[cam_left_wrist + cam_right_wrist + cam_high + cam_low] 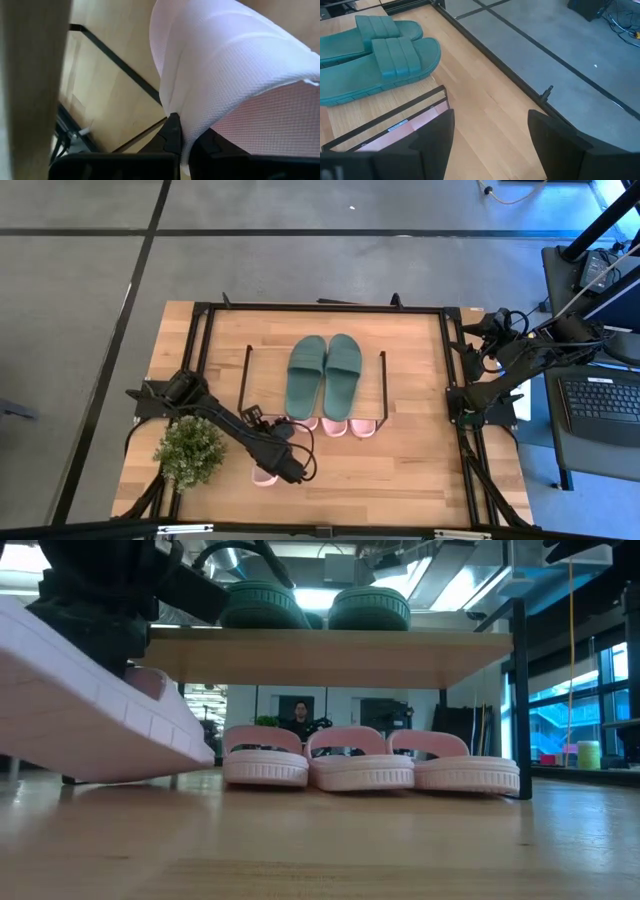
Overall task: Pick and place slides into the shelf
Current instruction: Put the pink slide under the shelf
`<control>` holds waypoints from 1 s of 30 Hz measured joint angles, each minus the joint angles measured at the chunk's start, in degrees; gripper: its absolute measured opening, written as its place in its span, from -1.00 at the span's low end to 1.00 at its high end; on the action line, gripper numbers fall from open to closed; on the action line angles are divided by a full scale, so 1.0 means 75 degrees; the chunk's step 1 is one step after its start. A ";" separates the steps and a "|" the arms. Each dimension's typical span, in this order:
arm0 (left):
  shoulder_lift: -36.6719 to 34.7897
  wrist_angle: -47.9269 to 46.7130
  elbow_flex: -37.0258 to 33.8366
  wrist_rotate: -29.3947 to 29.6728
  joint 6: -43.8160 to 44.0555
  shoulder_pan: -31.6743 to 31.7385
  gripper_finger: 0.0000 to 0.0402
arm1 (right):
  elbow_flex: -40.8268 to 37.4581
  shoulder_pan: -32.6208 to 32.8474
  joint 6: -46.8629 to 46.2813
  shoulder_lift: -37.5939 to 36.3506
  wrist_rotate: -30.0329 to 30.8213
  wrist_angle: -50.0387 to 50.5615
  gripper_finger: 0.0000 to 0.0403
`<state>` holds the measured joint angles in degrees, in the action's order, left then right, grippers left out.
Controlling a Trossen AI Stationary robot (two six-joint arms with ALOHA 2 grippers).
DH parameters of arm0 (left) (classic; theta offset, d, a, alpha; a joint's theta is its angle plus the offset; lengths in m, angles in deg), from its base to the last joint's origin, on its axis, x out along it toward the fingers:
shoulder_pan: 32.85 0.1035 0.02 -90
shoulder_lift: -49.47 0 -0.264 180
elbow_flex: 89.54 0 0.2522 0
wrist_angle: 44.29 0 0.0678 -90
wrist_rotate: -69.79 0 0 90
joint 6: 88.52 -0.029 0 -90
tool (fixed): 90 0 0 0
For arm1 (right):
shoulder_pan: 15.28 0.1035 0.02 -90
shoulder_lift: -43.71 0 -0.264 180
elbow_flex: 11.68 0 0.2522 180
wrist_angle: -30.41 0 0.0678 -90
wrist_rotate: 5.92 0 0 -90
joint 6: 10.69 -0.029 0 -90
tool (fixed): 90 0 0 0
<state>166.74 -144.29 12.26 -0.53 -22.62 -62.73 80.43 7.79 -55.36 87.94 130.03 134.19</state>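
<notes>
At seven o'clock on the table [420, 470], the left gripper [285, 465] pinches the last pink slide [95, 710], tilted, probably bound for the row of three pink ones [365, 762] under the shelf [330, 652]. Two green slides [323, 370] sit on top. The right gripper [490, 135] waits part open at three o'clock. A person stands in the room beyond.

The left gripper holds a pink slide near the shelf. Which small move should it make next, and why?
Probably carry the pink slide toward the free space under the shelf. The left gripper grips it, tilted, in front of the shelf. Three pink slides already lie in a row underneath, and the green pair fills the plank top. The right gripper waits open at the table's right edge.
</notes>
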 joint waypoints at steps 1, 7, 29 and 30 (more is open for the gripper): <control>0.0000 0.0082 -0.0026 0.0001 -0.0006 0.0016 -0.99 | 0.0000 -0.0002 0.0000 0.0002 0.0000 0.0000 0.26; 0.0035 0.0300 -0.0182 -0.0009 -0.0036 0.0101 -0.92 | 0.0000 -0.0002 -0.0002 0.0002 -0.0001 0.0000 0.26; 0.0041 0.0279 -0.0151 -0.0125 -0.0270 0.0130 -0.25 | 0.0000 -0.0003 0.0004 0.0002 0.0000 0.0000 0.26; 0.0041 0.0256 -0.0099 -0.0125 -0.0324 0.0118 -0.23 | 0.0000 -0.0002 0.0001 0.0002 0.0000 0.0000 0.26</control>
<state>167.05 -142.37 11.52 -1.47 -25.05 -61.84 80.43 7.77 -55.35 87.96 130.03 134.19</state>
